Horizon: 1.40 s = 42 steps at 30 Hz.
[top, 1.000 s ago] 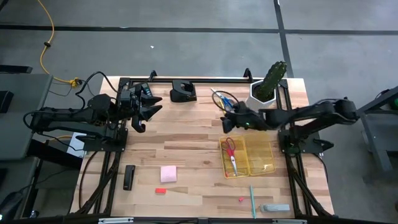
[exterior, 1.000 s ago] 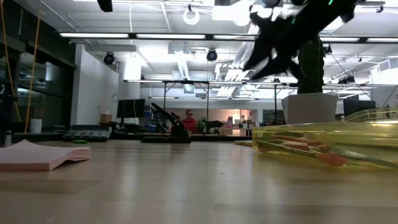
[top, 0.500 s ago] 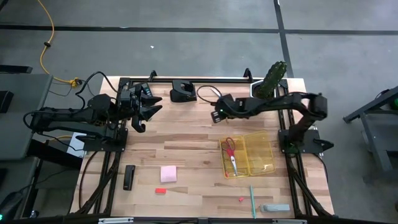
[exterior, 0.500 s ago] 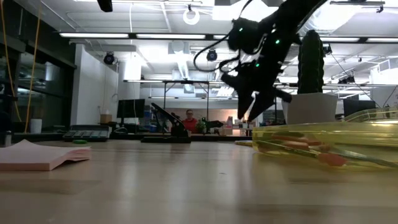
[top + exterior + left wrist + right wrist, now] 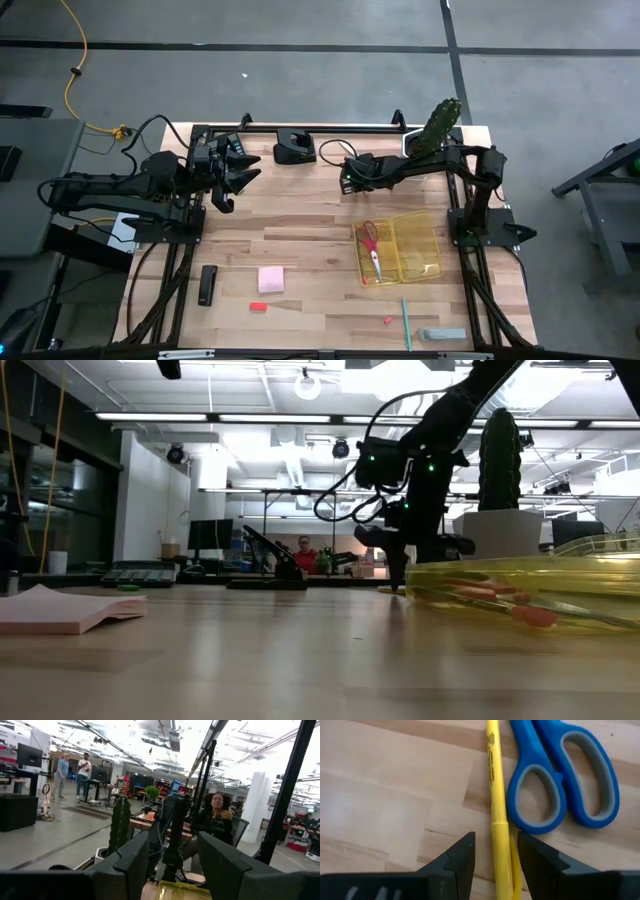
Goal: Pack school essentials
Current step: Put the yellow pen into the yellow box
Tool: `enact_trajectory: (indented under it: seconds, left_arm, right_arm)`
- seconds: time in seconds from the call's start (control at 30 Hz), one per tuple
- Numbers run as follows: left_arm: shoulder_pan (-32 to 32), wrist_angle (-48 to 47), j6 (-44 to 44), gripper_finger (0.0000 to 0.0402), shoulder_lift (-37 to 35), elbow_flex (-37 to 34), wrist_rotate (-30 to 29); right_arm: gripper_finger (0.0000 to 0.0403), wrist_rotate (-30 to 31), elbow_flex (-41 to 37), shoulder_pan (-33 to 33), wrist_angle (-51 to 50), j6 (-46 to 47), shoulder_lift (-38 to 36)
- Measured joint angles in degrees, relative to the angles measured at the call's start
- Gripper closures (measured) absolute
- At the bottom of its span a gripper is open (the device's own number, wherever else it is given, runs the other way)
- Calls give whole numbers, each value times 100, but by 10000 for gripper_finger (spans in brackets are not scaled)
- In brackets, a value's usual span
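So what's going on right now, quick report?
Right gripper open, straddling thin yellow pen on the table. Blue-handled scissors right beside the pen, crowding it. Left gripper open, waiting at table's far left. Red-handled scissors in clear yellow tray.

Wooden slat table (image 5: 310, 225). On it: clear yellow tray (image 5: 418, 250), pink sticky pad (image 5: 271, 279), black bar (image 5: 207, 285), teal pen (image 5: 406, 323), yellow pen (image 5: 497, 815) beside blue-handled scissors (image 5: 565, 775), potted cactus (image 5: 432, 135).
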Motion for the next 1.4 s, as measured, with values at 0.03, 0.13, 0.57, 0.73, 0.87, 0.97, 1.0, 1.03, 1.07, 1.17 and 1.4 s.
enact_trajectory:
  seconds: [0.03, 0.13, 0.57, 0.73, 0.87, 0.97, 1.0, 1.03, 1.07, 1.17, 1.4]
  left_arm:
    - [0, 0, 2, 245, 0, 0, 0]
    - [0, 0, 2, 245, 0, 0, 0]
    - [-4, -2, -16, 245, 1, 0, 15]
    - [-4, -2, -99, 245, 1, 0, 15]
    - [-4, -4, -146, 245, 0, 0, 13]
    - [-4, -4, -149, 245, 2, 0, 13]
    - [-4, -4, -153, 245, 1, 0, 14]
    - [-4, -4, -164, 245, 1, 0, 14]
    - [-4, -4, -166, 245, 1, 0, 17]
    - [-4, -4, -166, 245, 2, 0, 22]
    - [-4, -5, -162, 245, 0, 0, 26]
  right_arm:
    - [263, -58, 0, -2, -27, -2, 0]
    - [263, -217, -27, 0, 48, -9, 0]
    - [263, -585, -42, 47, 95, -359, 70]
    - [266, -518, -48, 165, 66, -130, 76]
    - [276, -309, -54, 195, 63, 500, 85]
    - [284, -149, -64, 170, 186, 897, 90]
    - [286, -129, -69, 158, 222, 914, 90]
    - [287, -109, -73, 146, 254, 918, 90]
    - [289, -78, -74, 135, 279, 930, 92]
    - [290, 132, -74, 124, 334, 1064, 105]
    - [291, 370, -81, -26, 520, 1198, 121]
